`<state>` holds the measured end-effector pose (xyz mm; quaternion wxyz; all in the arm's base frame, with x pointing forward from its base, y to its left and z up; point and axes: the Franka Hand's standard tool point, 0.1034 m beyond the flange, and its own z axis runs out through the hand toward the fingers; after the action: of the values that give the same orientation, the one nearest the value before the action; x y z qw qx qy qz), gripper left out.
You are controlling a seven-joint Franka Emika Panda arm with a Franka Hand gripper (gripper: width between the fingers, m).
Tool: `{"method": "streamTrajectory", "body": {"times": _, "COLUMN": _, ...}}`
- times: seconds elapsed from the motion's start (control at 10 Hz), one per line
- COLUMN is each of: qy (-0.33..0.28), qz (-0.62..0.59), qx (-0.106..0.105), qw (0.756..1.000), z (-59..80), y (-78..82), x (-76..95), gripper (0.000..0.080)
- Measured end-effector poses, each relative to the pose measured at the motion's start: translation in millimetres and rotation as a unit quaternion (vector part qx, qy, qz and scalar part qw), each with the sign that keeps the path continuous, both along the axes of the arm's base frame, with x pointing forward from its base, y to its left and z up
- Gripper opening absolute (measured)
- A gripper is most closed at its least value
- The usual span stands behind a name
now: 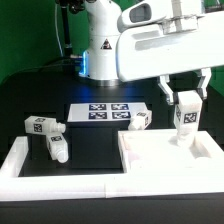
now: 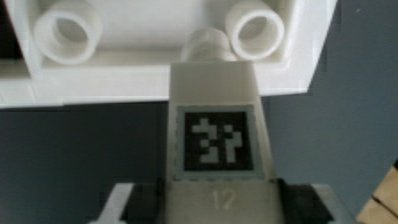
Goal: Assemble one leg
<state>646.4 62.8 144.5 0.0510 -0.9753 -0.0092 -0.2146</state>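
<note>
Three loose pegs [image 1: 40, 124] lie idle while the leg [image 1: 186, 116] hangs above the panel [image 1: 150, 152].
At the exterior view's right, past the marker board [image 1: 108, 111], the gripper [image 1: 184, 96] pinches it upright; insertion seems in hand, and next its tip needs lining up with a socket hole [image 2: 260, 35].

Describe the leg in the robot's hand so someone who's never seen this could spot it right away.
Find the large white panel on the exterior view's right. Directly above it the hand grips the leg, a stubby white peg with a black-and-white tag. It alone stands upright; the other legs lie loose on the black table.
</note>
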Motion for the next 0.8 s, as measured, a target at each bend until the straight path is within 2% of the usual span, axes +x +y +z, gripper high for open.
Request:
{"method": "streamTrajectory", "body": {"times": 0.3, "qy": -0.087, "qz": -0.017, "qx": -0.016, "qw": 0.996, "z": -2.0, "y": -6.8, "x": 0.1, "gripper": 0.0285}}
{"method": "streamTrajectory", "body": {"times": 0.4, "qy": -0.087, "qz": -0.011, "qx": -0.014, "qw": 0.996, "z": -10.4, "y": 9.5, "x": -8.4, "gripper": 0.0285}}
{"method": "streamTrajectory", "body": {"times": 0.6, "qy": -0.108, "qz": -0.002, "qx": -0.016, "qw": 0.994, "z": -18.7, "y": 37.9, "x": -13.3, "gripper": 0.0285}}
{"method": "streamTrajectory", "body": {"times": 0.7, "qy": -0.104, "qz": 0.004, "qx": -0.019, "qw": 0.994, "z": -23.9, "y": 44.7, "x": -16.1, "gripper": 0.0285}}
{"method": "streamTrajectory", "body": {"times": 0.8, "qy": -0.099, "qz": 0.002, "qx": -0.018, "qw": 0.995, "z": -23.0, "y": 41.1, "x": -14.5, "gripper": 0.0285}}
